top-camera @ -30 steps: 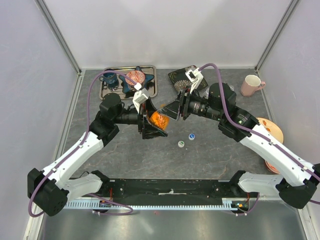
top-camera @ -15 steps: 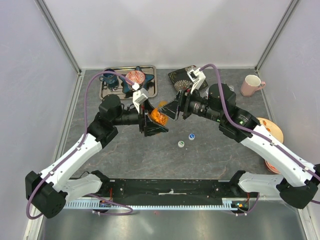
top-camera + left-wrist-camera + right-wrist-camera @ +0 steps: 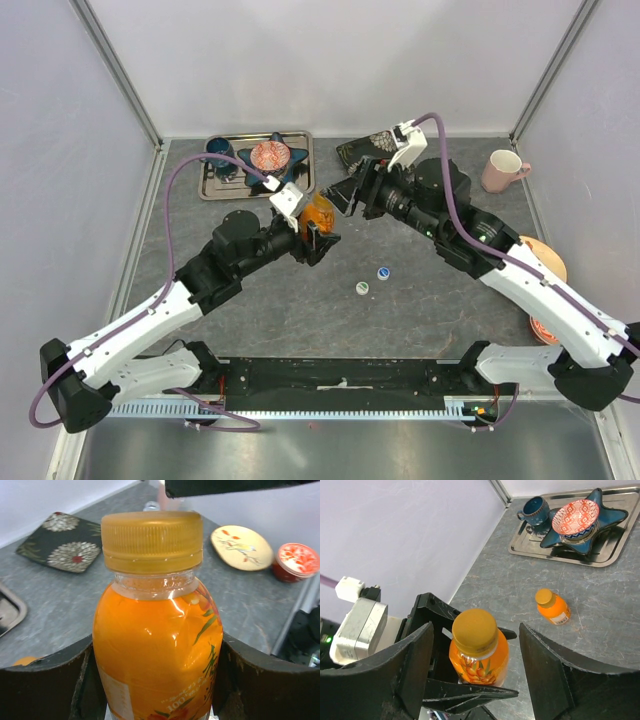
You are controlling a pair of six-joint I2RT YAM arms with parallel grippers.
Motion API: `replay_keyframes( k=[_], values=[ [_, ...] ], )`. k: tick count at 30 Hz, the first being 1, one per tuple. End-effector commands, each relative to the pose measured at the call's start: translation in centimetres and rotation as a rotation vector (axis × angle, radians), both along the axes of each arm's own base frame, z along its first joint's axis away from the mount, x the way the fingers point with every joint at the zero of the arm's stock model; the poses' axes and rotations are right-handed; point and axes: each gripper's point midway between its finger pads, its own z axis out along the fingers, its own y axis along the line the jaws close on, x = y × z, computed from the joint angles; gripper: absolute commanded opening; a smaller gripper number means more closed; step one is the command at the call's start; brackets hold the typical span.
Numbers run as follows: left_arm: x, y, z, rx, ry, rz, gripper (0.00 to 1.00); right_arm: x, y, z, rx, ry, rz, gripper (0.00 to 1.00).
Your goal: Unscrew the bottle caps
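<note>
Two caps already lie loose on the grey table [image 3: 420,300], the blue-and-white cap [image 3: 383,272] and the green-and-white cap [image 3: 362,288], close to each other in front of the arms. A second ago the right gripper [image 3: 475,630] was pinched onto the orange cap [image 3: 152,541]; now it has let go and has drawn back a little, so its fingers stand apart on both sides of the cap without touching it. The left gripper [image 3: 156,680] has tightened and grasps the orange juice bottle [image 3: 155,630] by its body, holding it in the air a little farther from the arm bases than before. The cap sits on the neck, so I judge this a re-grip between turns, not a finished unscrewing. The long axis of the bottle runs from the left gripper toward the right one, with the cap end facing the right wrist camera. A second orange bottle [image 3: 553,607], also capped, waits on the table near the metal tray [image 3: 530,547].
</note>
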Motion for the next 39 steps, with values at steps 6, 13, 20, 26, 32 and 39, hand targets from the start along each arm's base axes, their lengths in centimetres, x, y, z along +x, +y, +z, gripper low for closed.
replay_keyframes(
  k=[6, 13, 20, 26, 32, 39],
  values=[
    [2.3, 1.8, 0.6, 0.052, -0.092, 0.189, 0.40, 1.1, 2.3, 0.2, 0.000, 0.014, -0.024, 0.72],
    [1.7, 1.6, 0.6, 0.052, -0.099, 0.156, 0.40, 1.5, 2.8, -0.3, -0.004, 0.010, -0.031, 0.66],
    [1.6, 1.3, 0.3, 0.056, -0.092, 0.139, 0.40, 2.1, 2.5, 0.2, 0.009, -0.019, -0.076, 0.71],
    [1.5, 1.3, 0.2, 0.054, -0.088, 0.136, 0.40, 2.1, 2.9, -0.2, -0.007, -0.022, -0.059, 0.66],
    [1.5, 1.3, 0.4, 0.048, -0.088, 0.137, 0.41, 1.6, 3.5, -1.3, -0.020, -0.008, -0.019, 0.37],
    [0.3, 0.9, 1.9, 0.015, -0.116, 0.074, 0.45, 0.2, 4.3, -2.8, -0.072, -0.013, 0.087, 0.00]
  ],
)
